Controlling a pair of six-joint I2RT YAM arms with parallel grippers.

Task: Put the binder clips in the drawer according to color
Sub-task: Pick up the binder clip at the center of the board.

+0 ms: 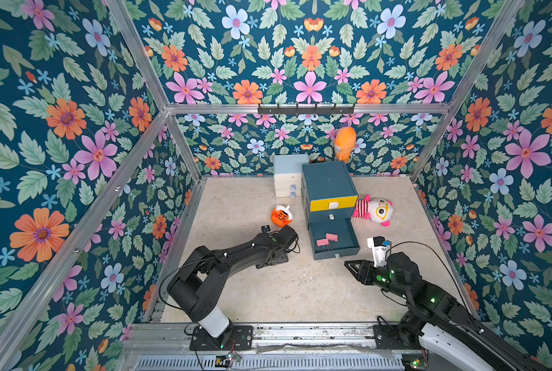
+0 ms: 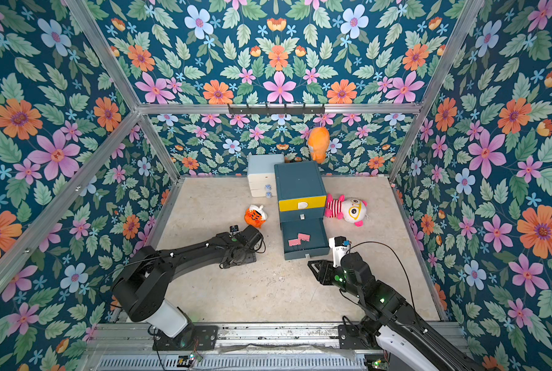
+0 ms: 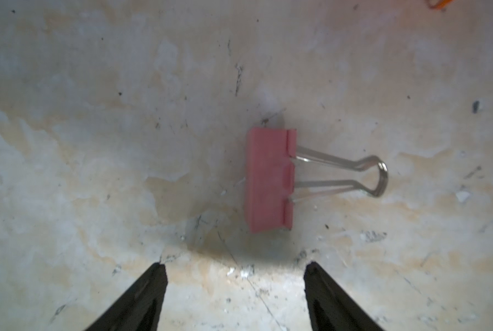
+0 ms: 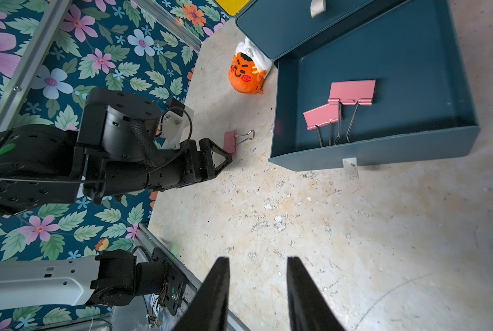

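Note:
A pink binder clip (image 3: 268,180) lies on the floor with its wire handles folded out to one side. My left gripper (image 3: 236,265) hangs open just short of it, jaws wide and empty. The right wrist view shows this clip (image 4: 230,142) right at the left gripper's fingers (image 4: 216,154). The dark teal drawer cabinet (image 1: 329,183) has its bottom drawer (image 1: 348,247) pulled out. Two pink clips (image 4: 351,91) (image 4: 321,116) rest inside it. My right gripper (image 1: 348,265) (image 4: 258,259) hovers in front of that drawer, partly open and holding nothing.
An orange tiger plush (image 1: 281,216) sits left of the cabinet and a white and pink plush (image 1: 376,210) sits right of it. A pale blue and white drawer unit (image 1: 289,175) stands behind. Another orange plush (image 1: 345,143) hangs from the hook rail.

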